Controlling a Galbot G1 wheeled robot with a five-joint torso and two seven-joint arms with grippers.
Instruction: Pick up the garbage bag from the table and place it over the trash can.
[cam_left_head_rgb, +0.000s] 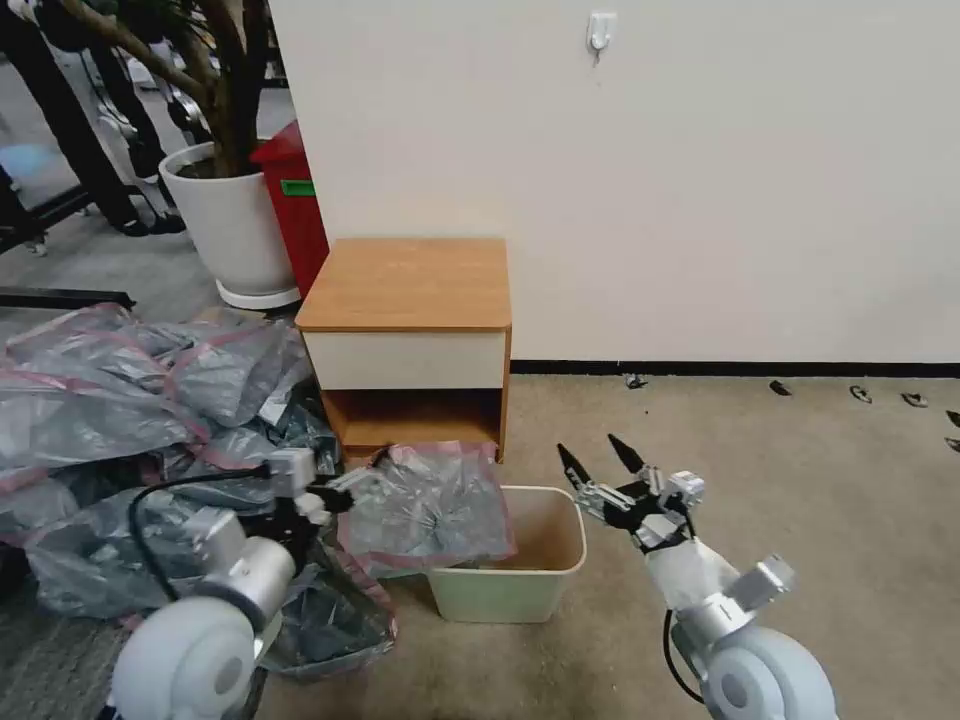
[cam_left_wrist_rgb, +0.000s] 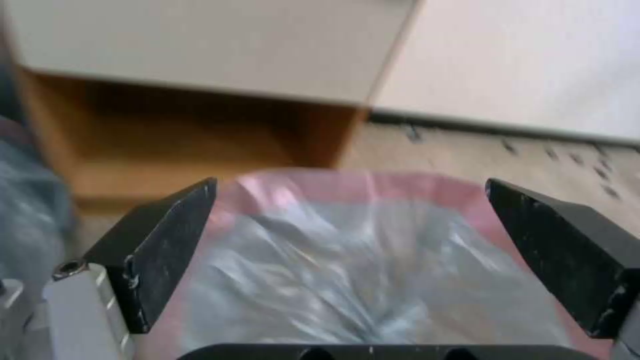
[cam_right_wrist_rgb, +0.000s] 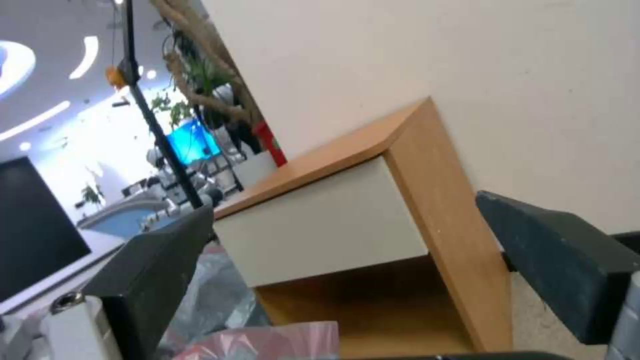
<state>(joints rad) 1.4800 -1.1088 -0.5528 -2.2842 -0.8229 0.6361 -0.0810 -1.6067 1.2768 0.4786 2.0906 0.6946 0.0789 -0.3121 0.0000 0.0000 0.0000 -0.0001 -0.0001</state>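
The garbage bag (cam_left_head_rgb: 430, 510), crinkled grey with a pink-red band, lies spread in front of the table (cam_left_head_rgb: 405, 285), and its right edge drapes over the left rim of the cream trash can (cam_left_head_rgb: 560, 570). My left gripper (cam_left_head_rgb: 360, 478) sits at the bag's left edge. In the left wrist view the left gripper (cam_left_wrist_rgb: 350, 185) is open, its black fingers (cam_left_wrist_rgb: 167, 250) wide apart with the bag (cam_left_wrist_rgb: 347, 270) beneath them. My right gripper (cam_left_head_rgb: 588, 447) hangs open just right of the can, holding nothing. In the right wrist view it (cam_right_wrist_rgb: 343, 202) faces the table (cam_right_wrist_rgb: 347, 220).
A big heap of similar grey bags (cam_left_head_rgb: 120, 400) covers the floor on the left. Behind it stand a white plant pot (cam_left_head_rgb: 235, 225) and a red bin (cam_left_head_rgb: 295, 205). The wall runs behind the table. Bare carpet (cam_left_head_rgb: 800, 500) stretches to the right.
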